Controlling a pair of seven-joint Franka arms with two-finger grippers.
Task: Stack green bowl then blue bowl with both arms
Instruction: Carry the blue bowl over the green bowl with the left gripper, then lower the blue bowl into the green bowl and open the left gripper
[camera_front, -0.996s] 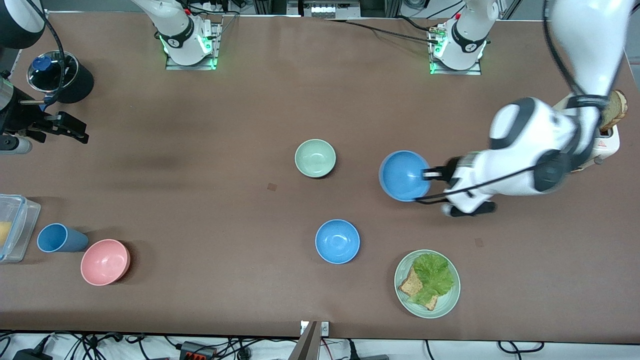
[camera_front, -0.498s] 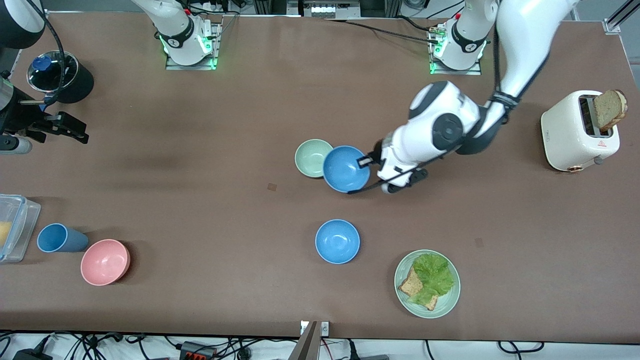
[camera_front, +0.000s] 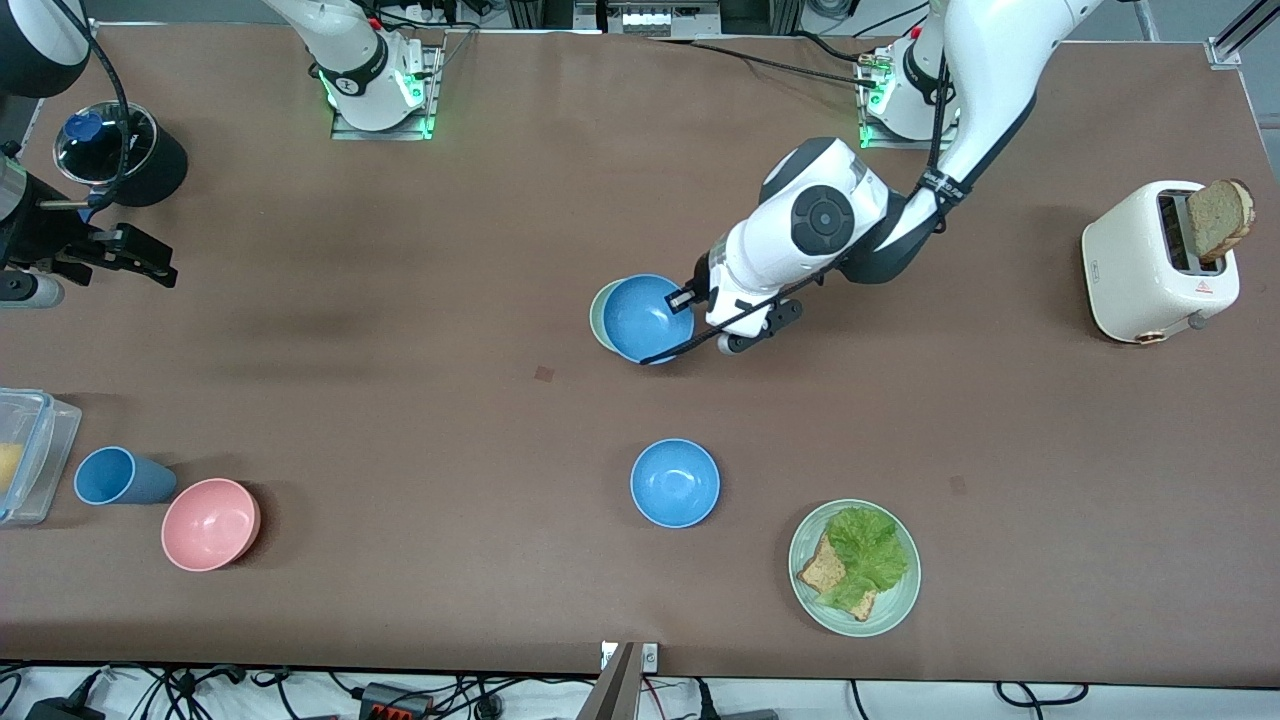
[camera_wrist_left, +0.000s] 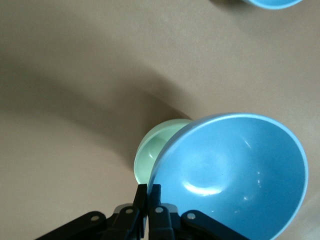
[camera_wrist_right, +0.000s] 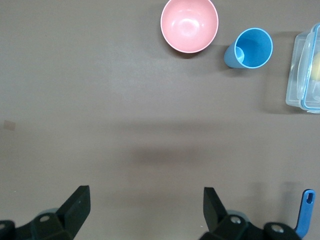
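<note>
Over the table (camera_front: 420, 250), entries run from the right arm's end to the left arm's end, each placed against the green bowl.

Right gripper (camera_wrist_right: 145, 207): waited well apart from the green bowl, up at the right arm's end; fingers spread wide, nothing between them.

Black pot (camera_front: 125, 155): well apart from the green bowl, toward the right arm's end, a blue-knobbed lid on it.

Clear container (camera_front: 30, 450): at the right arm's end edge, nearer the front camera than the green bowl.

Blue cup (camera_front: 118, 477): just beside the clear container, lying on its side.

Pink bowl (camera_front: 210, 523): beside the blue cup, upright, nearer the front camera than the green bowl.

Green bowl (camera_front: 599, 318): upright mid-table; only a crescent of rim showed in the front view, and in the left wrist view (camera_wrist_left: 157, 150).

Blue bowl (camera_front: 647, 318): held tilted over the green bowl, covering most of it; whether the two touched could not be told.

Left gripper (camera_front: 686, 297): over the green bowl's edge toward the left arm's end; fingers (camera_wrist_left: 156, 195) pinched tight on the blue bowl's rim.

Second blue bowl (camera_front: 675, 482): upright, nearer the front camera than the green bowl, apart from it.

Green plate (camera_front: 905, 590): lettuce and toast on it, nearer the front camera, toward the left arm's end.

Toaster (camera_front: 1150, 265): well apart toward the left arm's end, a bread slice standing in its slot.
</note>
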